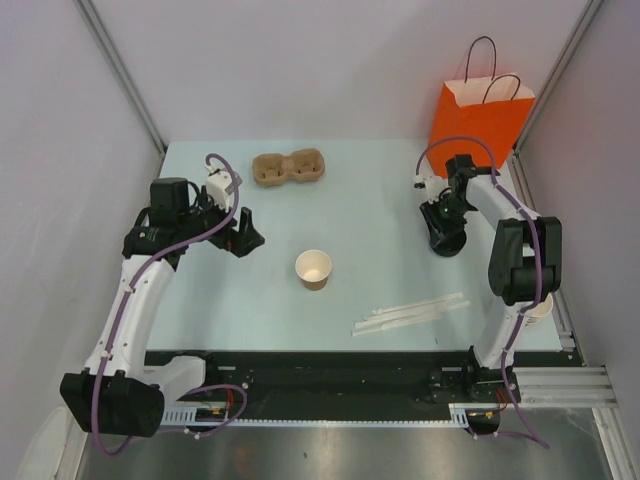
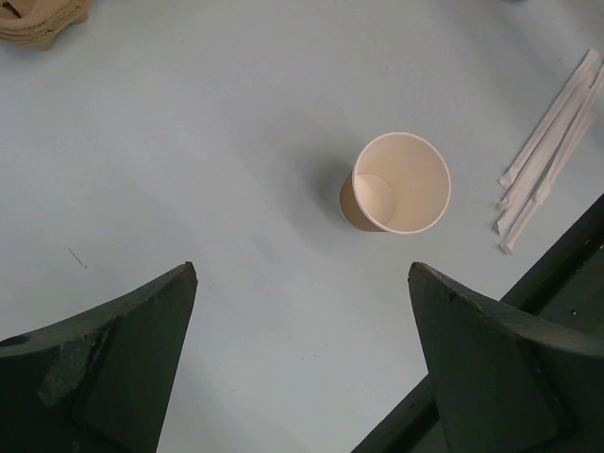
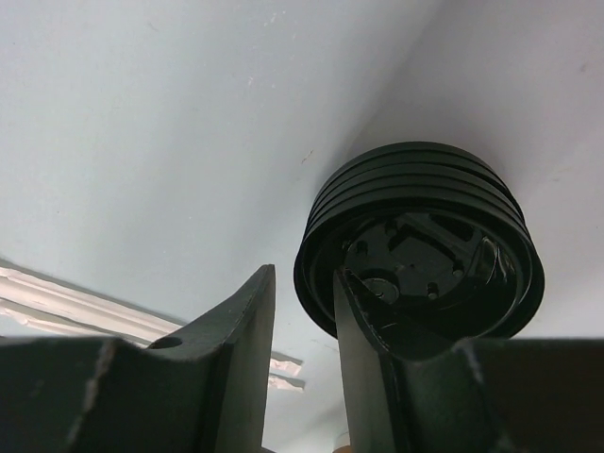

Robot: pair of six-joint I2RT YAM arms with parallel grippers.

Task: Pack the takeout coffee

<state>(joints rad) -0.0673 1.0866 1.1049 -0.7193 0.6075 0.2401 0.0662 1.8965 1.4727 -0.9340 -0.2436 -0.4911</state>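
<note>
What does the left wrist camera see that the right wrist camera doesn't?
Only left wrist: an open, lidless paper cup, a corner of the cardboard cup carrier, and the left gripper spread wide. Only right wrist: a stack of black lids, the right gripper astride its rim. Both: the pale table and paper-wrapped straws.

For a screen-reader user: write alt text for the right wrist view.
A stack of black plastic lids sits on a pale blue table, with the two dark fingers of the right gripper narrowly parted astride its near rim, one apparently inside the top lid, one just outside. White paper-wrapped straws lie at the lower left.
</note>
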